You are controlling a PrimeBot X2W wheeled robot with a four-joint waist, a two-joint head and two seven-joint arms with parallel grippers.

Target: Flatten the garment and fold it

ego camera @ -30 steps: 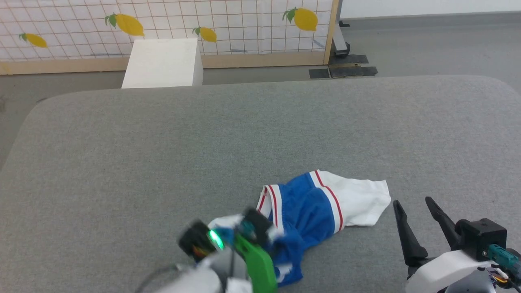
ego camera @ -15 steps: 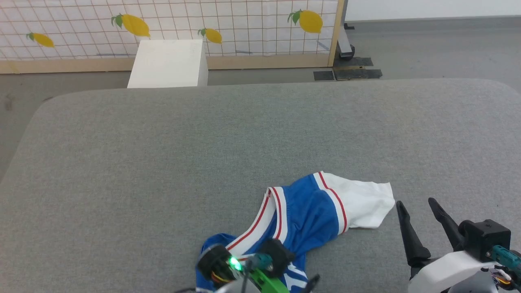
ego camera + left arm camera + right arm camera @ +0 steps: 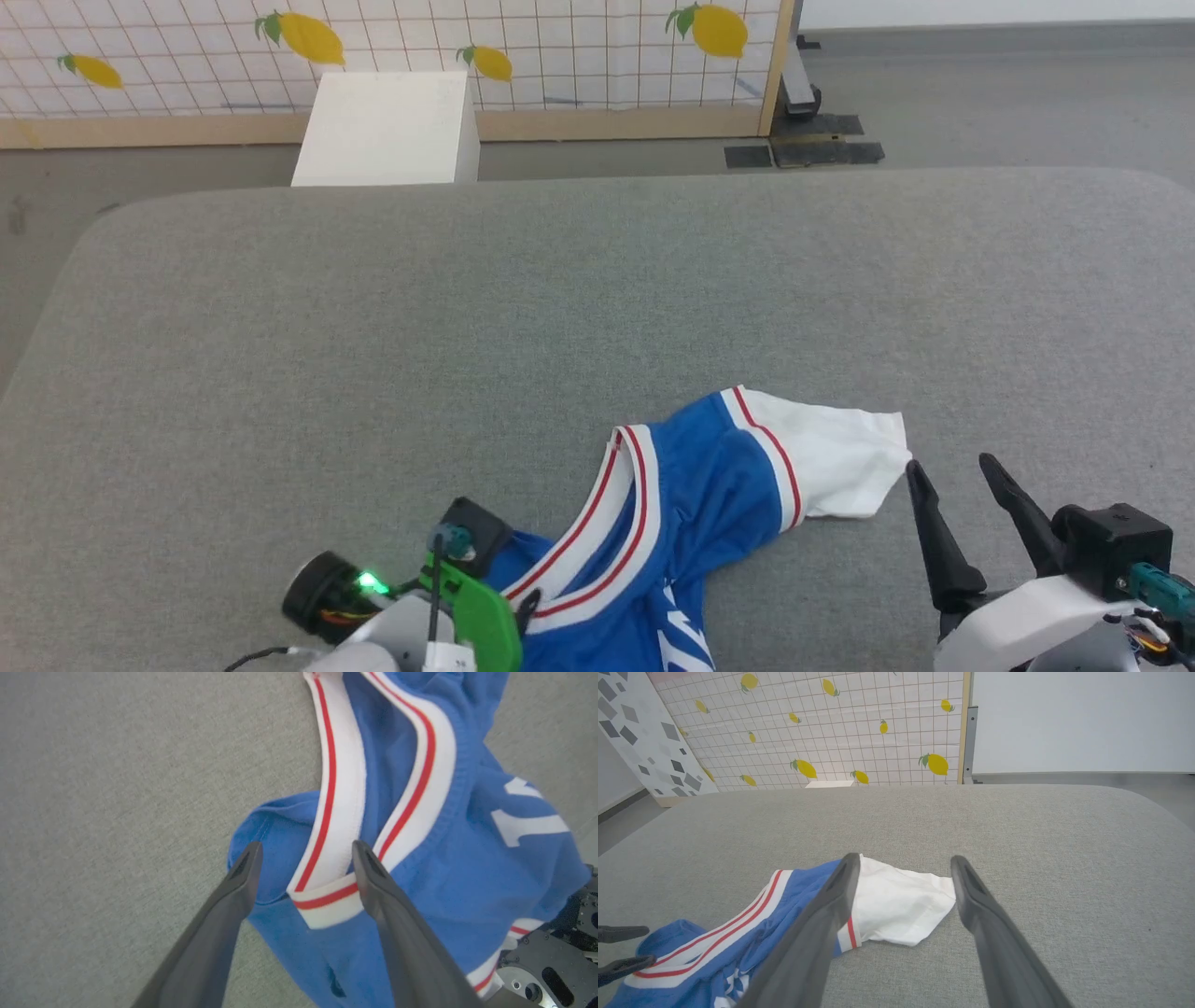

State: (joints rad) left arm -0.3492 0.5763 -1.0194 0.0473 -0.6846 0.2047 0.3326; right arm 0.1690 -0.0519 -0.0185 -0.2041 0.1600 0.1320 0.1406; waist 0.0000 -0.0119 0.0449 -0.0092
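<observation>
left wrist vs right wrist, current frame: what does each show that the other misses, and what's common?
Left wrist: top-down look at the folded end of the striped band, framed by the open left gripper, and a dark metal plate. Right wrist: white sleeve past the open right gripper, lemon-print screen. Both: blue garment crumpled on grey surface.

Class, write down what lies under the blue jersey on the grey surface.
The garment lies bunched on the grey cushioned surface, which shows beside it. Its own lower layers and anything beneath the folds are covered.
</observation>
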